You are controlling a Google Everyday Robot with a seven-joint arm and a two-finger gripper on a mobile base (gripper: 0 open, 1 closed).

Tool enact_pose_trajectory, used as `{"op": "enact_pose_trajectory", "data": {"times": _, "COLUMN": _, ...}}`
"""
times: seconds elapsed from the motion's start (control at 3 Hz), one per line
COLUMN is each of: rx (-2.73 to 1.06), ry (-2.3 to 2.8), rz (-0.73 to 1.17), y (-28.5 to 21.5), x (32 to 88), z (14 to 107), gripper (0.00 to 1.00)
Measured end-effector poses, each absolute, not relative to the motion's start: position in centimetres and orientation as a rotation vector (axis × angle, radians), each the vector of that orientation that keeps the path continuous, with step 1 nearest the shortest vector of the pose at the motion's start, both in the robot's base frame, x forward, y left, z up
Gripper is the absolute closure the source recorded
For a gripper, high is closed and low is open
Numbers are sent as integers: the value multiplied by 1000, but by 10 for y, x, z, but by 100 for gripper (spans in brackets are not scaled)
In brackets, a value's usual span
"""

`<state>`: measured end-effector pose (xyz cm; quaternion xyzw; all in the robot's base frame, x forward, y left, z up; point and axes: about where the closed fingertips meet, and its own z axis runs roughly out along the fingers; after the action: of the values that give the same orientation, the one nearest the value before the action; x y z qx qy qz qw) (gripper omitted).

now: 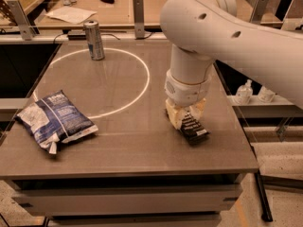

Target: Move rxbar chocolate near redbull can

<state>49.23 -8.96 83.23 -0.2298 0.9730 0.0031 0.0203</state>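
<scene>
The rxbar chocolate (pixel 193 127), a flat dark bar with rows of white text, lies at the right-middle of the grey table (pixel 118 150). My gripper (pixel 185 116) points straight down onto it, and its cream fingers (pixel 173 119) are closed on the bar's far end. The rest of the bar sticks out toward the front right. I cannot tell whether the bar is off the table top. The redbull can (pixel 94 40), slim and silver-blue, stands upright at the far left of the table, well away from the bar.
A crinkled blue-and-white bag (pixel 56 119) lies at the table's front left. A white circle (pixel 142 86) is marked on the table top. Two small white bottles (pixel 244 92) stand on a lower shelf to the right. Posts and a cluttered desk lie behind.
</scene>
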Motion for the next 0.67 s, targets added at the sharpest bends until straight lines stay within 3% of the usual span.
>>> {"op": "enact_pose_trajectory", "data": {"times": 0.67, "rx": -722, "ry": 2684, "rz": 110, "y": -80, "x": 495, "z": 886, "gripper": 100}}
